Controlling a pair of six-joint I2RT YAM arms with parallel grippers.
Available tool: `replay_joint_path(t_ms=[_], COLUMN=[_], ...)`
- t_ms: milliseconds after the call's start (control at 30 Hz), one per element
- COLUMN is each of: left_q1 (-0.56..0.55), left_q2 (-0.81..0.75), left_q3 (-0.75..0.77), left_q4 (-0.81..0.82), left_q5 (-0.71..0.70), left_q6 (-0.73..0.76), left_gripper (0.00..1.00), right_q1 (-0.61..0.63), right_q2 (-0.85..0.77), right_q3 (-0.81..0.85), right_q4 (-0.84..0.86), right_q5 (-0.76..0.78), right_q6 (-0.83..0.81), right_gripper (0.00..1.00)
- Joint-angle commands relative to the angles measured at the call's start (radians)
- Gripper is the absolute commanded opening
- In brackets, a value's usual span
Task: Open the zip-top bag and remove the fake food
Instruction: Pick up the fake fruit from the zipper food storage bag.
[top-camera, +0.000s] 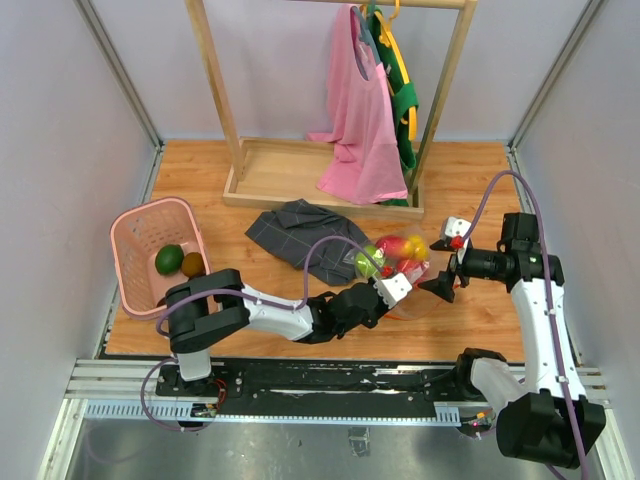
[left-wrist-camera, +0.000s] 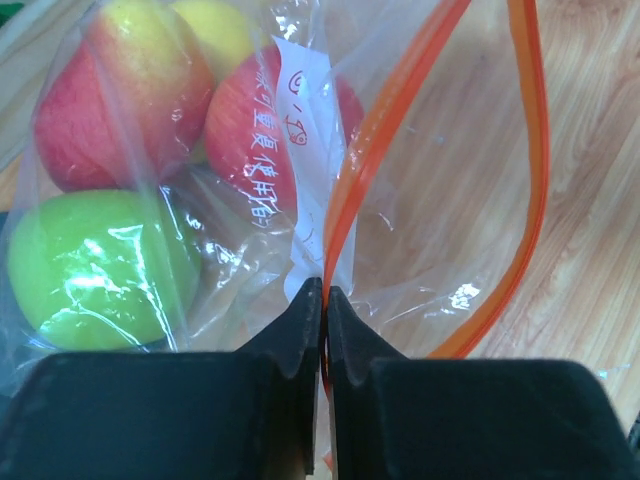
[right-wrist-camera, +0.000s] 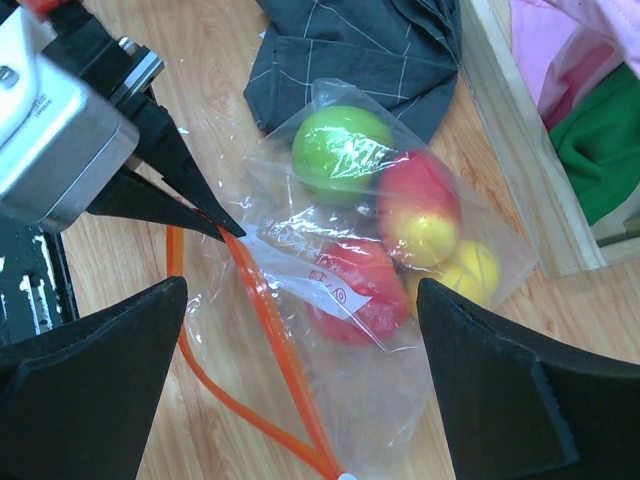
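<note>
The zip-top bag lies on the wooden table with its orange-red zip strip parted into an open loop. Inside it are a lime green fruit, red fruits, a red-yellow one and a yellow one. My left gripper is shut on one side of the zip strip next to the white label. My right gripper is open above the bag's mouth, holding nothing. A dark green fruit and a brownish one lie in the pink basket.
A grey checked cloth lies just left of the bag. A wooden clothes rack with pink and green garments stands at the back. Grey walls close in both sides.
</note>
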Motion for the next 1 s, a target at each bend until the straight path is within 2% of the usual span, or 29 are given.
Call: replay_joint_path(t_ms=[0, 67, 200, 400, 733, 833, 967], left_q1=[-0.005, 0.0, 0.036, 0.084, 0.133, 0.162, 0.186], left_q2=[-0.003, -0.017, -0.048, -0.073, -0.036, -0.023, -0.013], left_q3=[0.024, 0.019, 0.006, 0.02, 0.112, 0.129, 0.137], left_q4=[0.0, 0.001, 0.006, 0.006, -0.019, -0.01, 0.023], left_q5=[0.007, 0.026, 0.109, 0.243, 0.411, 0.464, 0.506], left_q6=[-0.048, -0.081, -0.184, -0.339, -0.551, -0.63, -0.701], left_gripper=[0.01, 0.0, 0.0, 0.0, 0.0, 0.0, 0.0], right_q1=[-0.02, -0.02, -0.02, -0.021, -0.02, -0.02, -0.02], right_q2=[0.007, 0.026, 0.06, 0.013, -0.042, -0.066, -0.094], right_q3=[-0.034, -0.037, -0.004, -0.003, 0.115, 0.101, 0.068], right_q4=[0.06, 0.049, -0.08, -0.113, -0.514, -0.532, -0.468], right_q5=[-0.035, -0.043, -0.094, -0.102, -0.045, 0.009, 0.085], right_q6=[0.116, 0.121, -0.036, -0.125, -0.518, -0.538, -0.458], right_gripper=[0.98, 0.98, 0.98, 0.99, 0.99, 0.98, 0.91])
